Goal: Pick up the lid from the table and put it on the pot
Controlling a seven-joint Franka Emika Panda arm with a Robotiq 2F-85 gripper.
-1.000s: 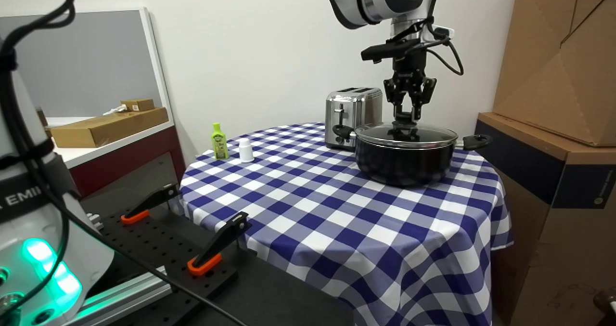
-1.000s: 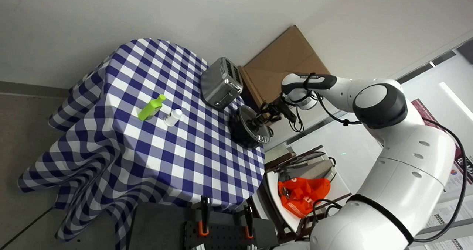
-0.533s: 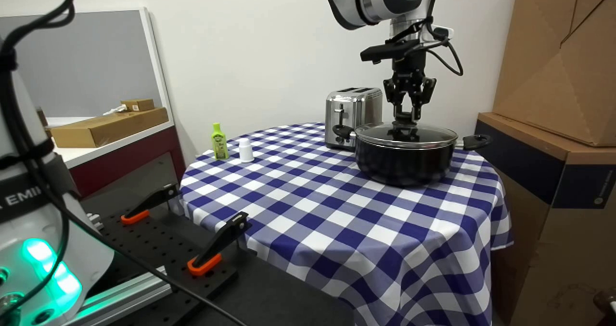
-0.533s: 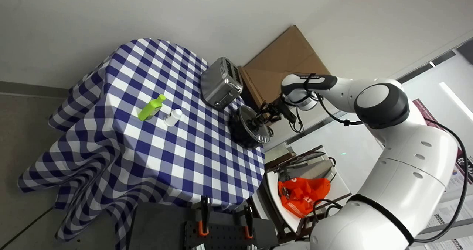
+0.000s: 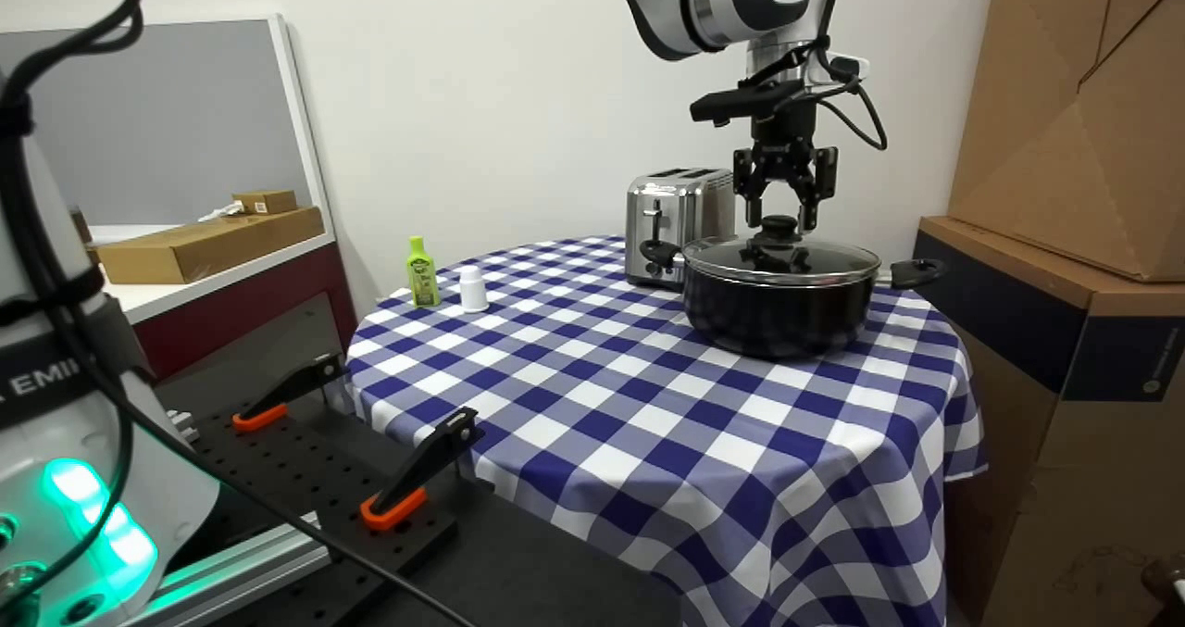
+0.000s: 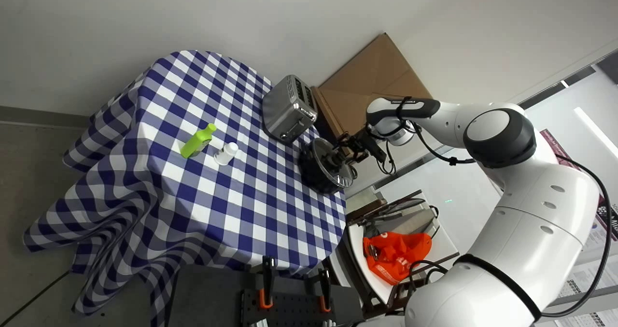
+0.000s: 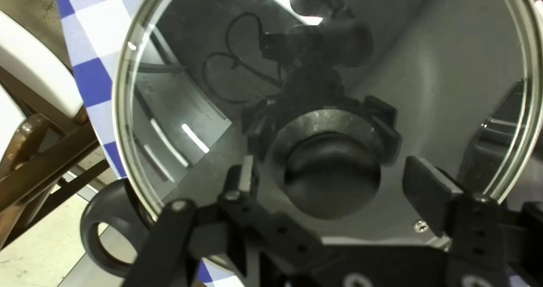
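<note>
The clear glass lid (image 5: 833,261) with its metal rim rests on the black pot (image 5: 778,317), lying level across the top. Its black knob (image 7: 333,176) sits between the spread fingers of my gripper (image 7: 335,174), with a gap on either side in the wrist view. The gripper is open and holds nothing. In an exterior view the fingertips (image 5: 808,218) come down around knob height. The pot stands on the table (image 5: 592,377) with the checkered cloth. A pot handle (image 7: 90,219) shows at lower left in the wrist view.
A silver toaster (image 5: 680,224) stands close behind the pot. A green bottle (image 5: 423,275) and a white bottle (image 5: 473,290) are across the table. Cardboard boxes (image 5: 1046,331) rise beside the table edge near the pot. Clamps (image 5: 421,470) sit on the dark workbench.
My fingers have spread apart and let go of the lid's knob. The lid and pot have stayed put; the arm has shifted only slightly.
</note>
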